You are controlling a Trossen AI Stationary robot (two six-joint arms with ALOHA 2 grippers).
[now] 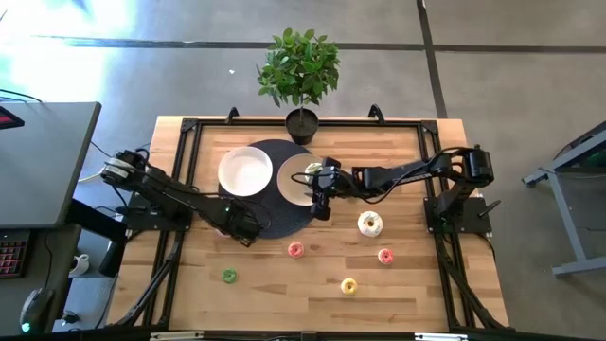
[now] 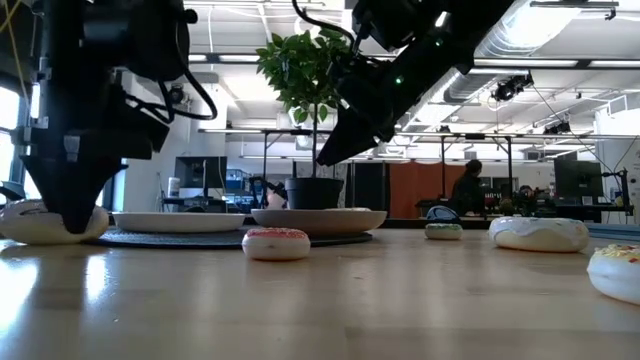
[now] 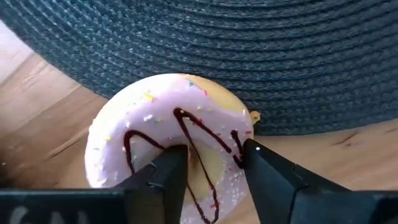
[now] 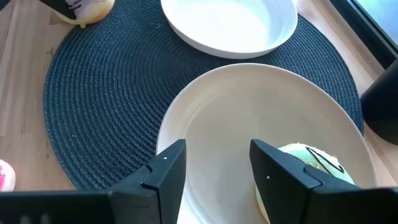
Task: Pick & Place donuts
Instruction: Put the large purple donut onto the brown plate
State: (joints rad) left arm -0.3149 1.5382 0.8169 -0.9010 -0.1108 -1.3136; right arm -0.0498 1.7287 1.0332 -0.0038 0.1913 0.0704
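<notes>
A pink-iced donut (image 3: 155, 124) with dark drizzle lies on the wood at the dark mat's near-left edge (image 1: 227, 225). My left gripper (image 1: 242, 233) is down on it, shut on it. A pale green donut (image 4: 308, 163) lies on the flat white plate (image 4: 236, 124). My right gripper (image 1: 320, 197) hovers open over that plate beside it, touching nothing. A white donut (image 1: 369, 224) lies on the wood to the right. Tiny pink (image 1: 295, 249), red-pink (image 1: 385, 256), green (image 1: 229, 276) and yellow (image 1: 348, 285) rings lie nearer the front. My left gripper pinches one side of the pink donut's ring (image 3: 214, 155) between its two fingers. One finger (image 3: 171, 171) stands at the hole and the other (image 3: 264, 168) at the outer rim. The fingers point down from above. The donut rests on the table (image 2: 40, 222).
A round dark woven mat (image 1: 275, 223) carries a white bowl (image 1: 246, 171) and the flat plate. A potted plant (image 1: 301, 76) stands at the far edge. Black frame rails run along the table's sides. Bare wood lies at the front.
</notes>
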